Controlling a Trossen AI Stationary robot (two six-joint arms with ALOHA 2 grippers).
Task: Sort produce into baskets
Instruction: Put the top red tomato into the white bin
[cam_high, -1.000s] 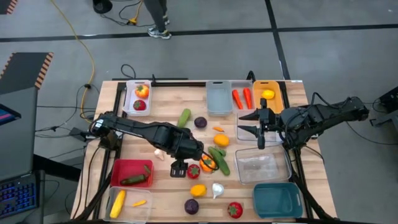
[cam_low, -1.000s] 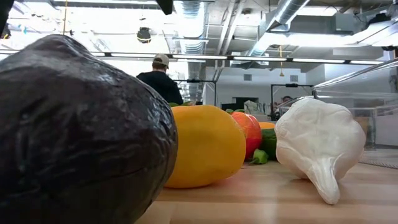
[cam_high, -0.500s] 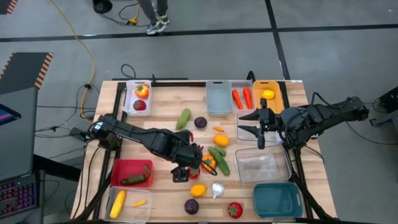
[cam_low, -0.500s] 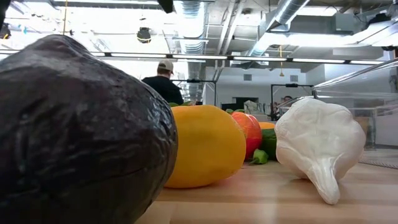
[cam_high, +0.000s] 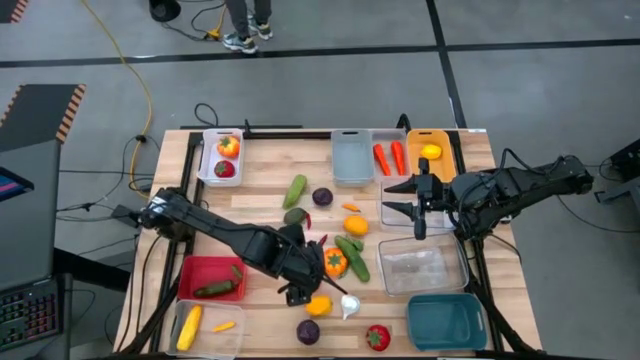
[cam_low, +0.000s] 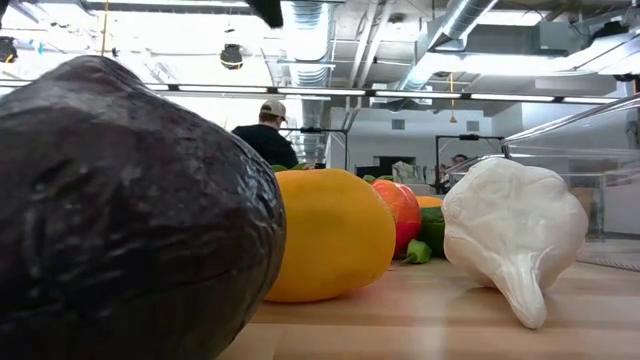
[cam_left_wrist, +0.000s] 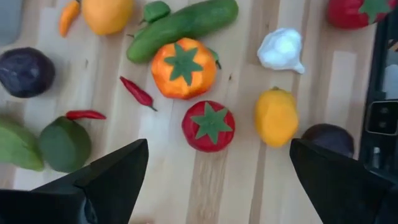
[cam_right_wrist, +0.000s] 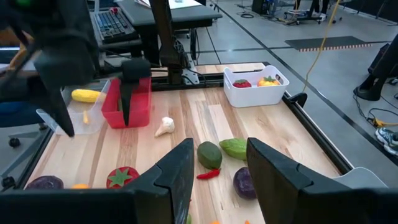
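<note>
Produce lies loose on the wooden table (cam_high: 270, 175). My left gripper (cam_left_wrist: 219, 146) hangs open above it, pointing steeply down, touching nothing. A red tomato (cam_left_wrist: 210, 126) lies just beyond its fingertips, an orange tomato (cam_left_wrist: 183, 67) past that, and a lemon (cam_left_wrist: 275, 116) and white garlic (cam_left_wrist: 283, 50) to one side. In the high view the left gripper (cam_high: 300, 290) stands beside the orange tomato (cam_high: 335, 262) and the lemon (cam_high: 319, 305). My right gripper (cam_high: 415, 205) waits open in the air at the right, over a clear basket (cam_high: 400, 212).
Baskets ring the table: white (cam_high: 222, 157), grey (cam_high: 352, 155), clear with carrots (cam_high: 392, 158), orange-yellow (cam_high: 430, 150), large clear (cam_high: 422, 268), teal (cam_high: 445, 320), red with a cucumber (cam_high: 212, 277), and clear with corn (cam_high: 205, 325). A cucumber (cam_high: 352, 258), purple rounds (cam_high: 308, 331) and chillies (cam_left_wrist: 138, 93) lie around.
My left gripper has gone toward the table's near edge and a little to the right, sinking lower and rolling at the wrist; it now hangs over the red tomato. The produce has not moved. My right arm has kept still.
</note>
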